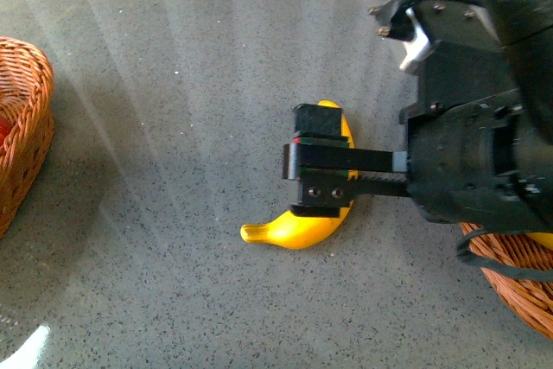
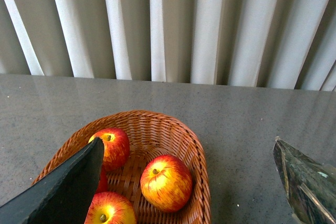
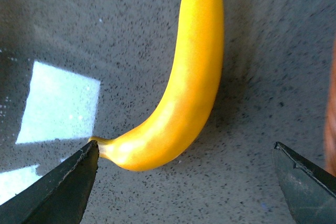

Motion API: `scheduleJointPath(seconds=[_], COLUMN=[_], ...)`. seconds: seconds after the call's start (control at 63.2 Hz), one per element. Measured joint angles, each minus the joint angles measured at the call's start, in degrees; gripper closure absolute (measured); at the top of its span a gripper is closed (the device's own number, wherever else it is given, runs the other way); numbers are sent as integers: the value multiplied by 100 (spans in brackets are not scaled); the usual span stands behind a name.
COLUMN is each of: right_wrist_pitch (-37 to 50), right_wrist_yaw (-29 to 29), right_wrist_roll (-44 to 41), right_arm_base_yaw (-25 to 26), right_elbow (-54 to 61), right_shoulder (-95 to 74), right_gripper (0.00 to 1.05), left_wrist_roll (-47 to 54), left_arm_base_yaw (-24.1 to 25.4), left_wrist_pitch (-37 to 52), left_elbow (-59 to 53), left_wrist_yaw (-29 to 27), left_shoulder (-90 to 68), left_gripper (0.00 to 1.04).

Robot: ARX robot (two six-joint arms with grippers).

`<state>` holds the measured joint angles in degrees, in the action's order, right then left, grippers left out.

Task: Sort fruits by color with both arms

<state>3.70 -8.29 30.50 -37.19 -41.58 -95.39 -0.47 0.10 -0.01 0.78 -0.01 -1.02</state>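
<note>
Banana [image 1: 294,231] lies alone near the middle of the grey worktop [image 1: 173,84], stem end toward the robot's left, with the right gripper [image 1: 320,162] hanging over its mid-length, jaws spread wide and holding nothing. The main risk is an uneven close. In the right wrist view one jaw tip sits just beside the stem end while the other is well apart from the fruit, so the near jaw would likely touch first and shove or spin the banana across the smooth stone before the far jaw arrives. The skin looks glossy and the body is curved, so a pinch on the taper could squirt it out, and a hold far from its middle could let it droop and swing on the lift. How high the jaws stand above the worktop I cannot tell, so coming down too far and striking the stone is possible too. The right basket [image 1: 518,291] is close by but largely hidden under the arm — a careless drop could catch its rim. The left gripper [image 2: 187,144], jaws also wide and empty, hovers over the left basket [image 2: 202,166] of four apples [image 2: 165,182] and should keep clear.
</note>
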Motion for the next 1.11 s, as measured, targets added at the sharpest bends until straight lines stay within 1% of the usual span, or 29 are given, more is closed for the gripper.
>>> scheduleJointPath(seconds=[0.127, 0.317, 0.744, 1.108], right_wrist_pitch=[-271, -619, -879, -949], right_wrist_yaw=[-96, -177, -142, -114], right_wrist_roll=[328, 732, 1023, 1196], right_arm_base_yaw=[-138, -203, -188, -24], right_elbow=[-278, -461, -1167, -1349], right_shoulder=[-225, -496, -1196, -1648], right_gripper=[9, 9, 9, 9], left_wrist_roll=[0, 2, 0, 0], left_arm_base_yaw=[0, 0, 0, 0], left_wrist_pitch=[0, 0, 0, 0], left_elbow=[2, 0, 0, 0], left_wrist_yaw=[0, 0, 0, 0], left_shoulder=[0, 0, 0, 0], left_gripper=[9, 9, 9, 9])
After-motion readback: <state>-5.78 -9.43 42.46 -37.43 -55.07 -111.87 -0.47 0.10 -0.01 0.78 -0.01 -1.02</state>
